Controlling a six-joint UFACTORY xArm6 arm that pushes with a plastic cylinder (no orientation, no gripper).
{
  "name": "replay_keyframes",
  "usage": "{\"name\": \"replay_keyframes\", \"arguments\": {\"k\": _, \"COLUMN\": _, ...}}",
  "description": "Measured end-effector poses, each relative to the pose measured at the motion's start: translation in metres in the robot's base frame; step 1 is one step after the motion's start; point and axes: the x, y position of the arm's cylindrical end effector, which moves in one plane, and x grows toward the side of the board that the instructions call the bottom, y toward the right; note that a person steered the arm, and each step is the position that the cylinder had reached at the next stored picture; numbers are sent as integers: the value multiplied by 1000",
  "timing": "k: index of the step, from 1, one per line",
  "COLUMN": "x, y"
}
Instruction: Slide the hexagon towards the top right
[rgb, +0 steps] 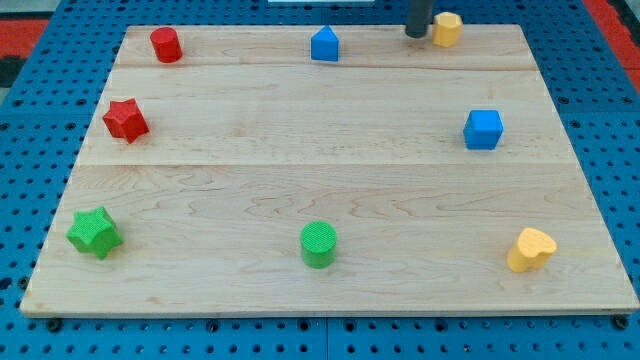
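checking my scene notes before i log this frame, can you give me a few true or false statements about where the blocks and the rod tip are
1. My tip is just to the view's left of the yellow hexagon. True.
2. The green cylinder sits near the view's top edge. False: it is near the bottom, about mid-width.
3. The red star lies below the red cylinder. True.
4. The blue cube is on the view's left side. False: it is on the right.
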Motion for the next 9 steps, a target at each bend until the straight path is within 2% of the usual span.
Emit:
{"name": "replay_keyframes", "arguments": {"k": 1, "x": 58, "y": 4}}
{"name": "replay_keyframes", "arguments": {"k": 2, "x": 17, "y": 128}}
{"name": "replay_keyframes", "arguments": {"k": 3, "x": -35, "y": 151}}
{"name": "replay_keyframes", "arguments": {"k": 5, "x": -36, "y": 141}}
{"name": "replay_keyframes", "arguments": {"k": 6, "x": -35, "y": 83}}
{"name": "replay_keyframes", "arguments": {"k": 7, "x": -6, "y": 27}}
{"name": "replay_keyframes", "arguments": {"k": 8, "x": 75, "y": 9}}
{"name": "replay_keyframes", "arguments": {"k": 9, "x": 69, "y": 55}}
